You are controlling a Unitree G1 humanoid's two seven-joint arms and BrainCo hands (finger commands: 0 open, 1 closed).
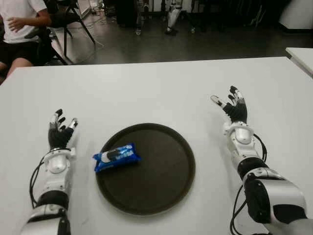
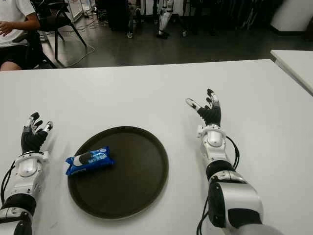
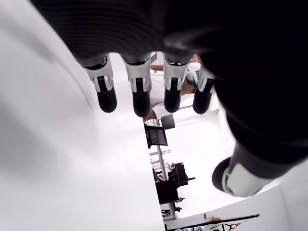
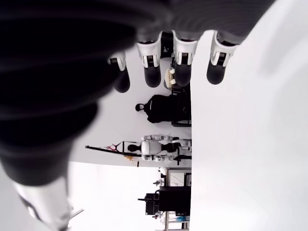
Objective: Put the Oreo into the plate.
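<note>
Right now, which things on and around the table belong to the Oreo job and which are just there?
Part of the job:
- Oreo pack, lying on the plate's left side
- plate, dark and round
- left robot hand, open, left of the plate
- right robot hand, open, right of the plate

Just there:
- table
- seated person behind the table
- second table, far right

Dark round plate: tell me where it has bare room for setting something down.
The dark round plate is bare across its middle, right and near parts. Only its left rim is crowded, where the blue Oreo packet lies with its left end at the edge, toward the open left hand.
</note>
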